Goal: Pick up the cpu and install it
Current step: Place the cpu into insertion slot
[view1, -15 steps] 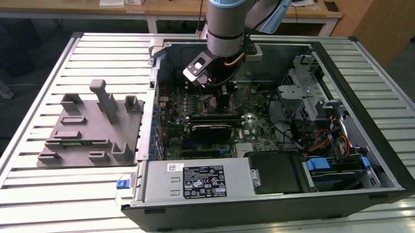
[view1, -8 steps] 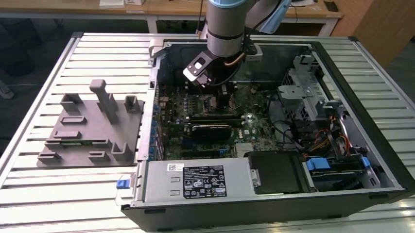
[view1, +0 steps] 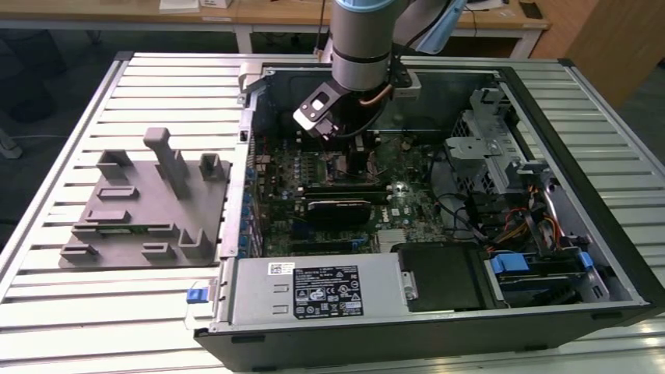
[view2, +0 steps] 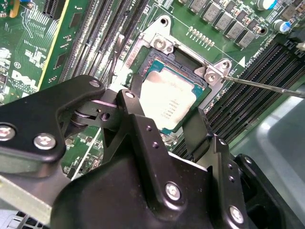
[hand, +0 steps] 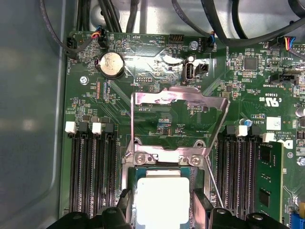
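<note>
The cpu [view2: 172, 93] [hand: 159, 202], a flat square chip with a shiny silver top, lies level in or just over the motherboard's socket frame [view2: 164, 45] [hand: 164, 160]. My gripper [view2: 164, 112] [hand: 161, 195] straddles it, one black finger [view2: 127, 102] at one edge and the other at the opposite edge, not yet shut on it. The socket's metal load plate [hand: 176, 102] is flipped open beyond the socket. In the exterior view the arm reaches down into the open computer case, with the gripper [view1: 348, 144] low over the motherboard [view1: 343, 195].
Memory slots [hand: 93, 171] flank the socket on both sides. The thin socket lever [view2: 267, 86] sticks out beside it. Cables [hand: 224, 28] run along the case wall. A grey plastic holder block [view1: 146, 202] with upright posts sits on the slatted table at the exterior view's left.
</note>
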`<act>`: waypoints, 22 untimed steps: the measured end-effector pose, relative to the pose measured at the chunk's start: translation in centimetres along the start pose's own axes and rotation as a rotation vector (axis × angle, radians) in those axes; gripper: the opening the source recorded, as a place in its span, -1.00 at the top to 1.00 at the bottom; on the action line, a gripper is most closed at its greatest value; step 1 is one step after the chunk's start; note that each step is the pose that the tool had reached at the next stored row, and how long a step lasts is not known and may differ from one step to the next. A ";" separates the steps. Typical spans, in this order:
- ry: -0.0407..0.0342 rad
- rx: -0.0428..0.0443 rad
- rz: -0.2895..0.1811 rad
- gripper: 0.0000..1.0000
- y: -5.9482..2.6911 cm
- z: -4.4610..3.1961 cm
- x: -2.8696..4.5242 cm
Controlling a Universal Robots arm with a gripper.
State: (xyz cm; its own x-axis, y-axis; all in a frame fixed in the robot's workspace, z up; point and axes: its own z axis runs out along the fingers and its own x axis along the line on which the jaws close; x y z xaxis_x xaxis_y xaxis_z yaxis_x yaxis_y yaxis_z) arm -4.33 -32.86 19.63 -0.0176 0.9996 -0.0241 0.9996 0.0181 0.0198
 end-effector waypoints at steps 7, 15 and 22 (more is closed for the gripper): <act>-0.0004 0.0005 0.000 -0.07 -0.01 -0.05 -0.01; -0.0001 -0.0001 0.000 0.04 0.00 -0.20 -0.01; 0.0000 -0.0001 0.000 0.04 0.01 -0.30 -0.01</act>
State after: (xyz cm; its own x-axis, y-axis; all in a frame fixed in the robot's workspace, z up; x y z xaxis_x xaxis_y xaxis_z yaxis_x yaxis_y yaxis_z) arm -4.33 -32.85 19.93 -0.0176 0.9996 -0.0241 0.9996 0.0181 0.0199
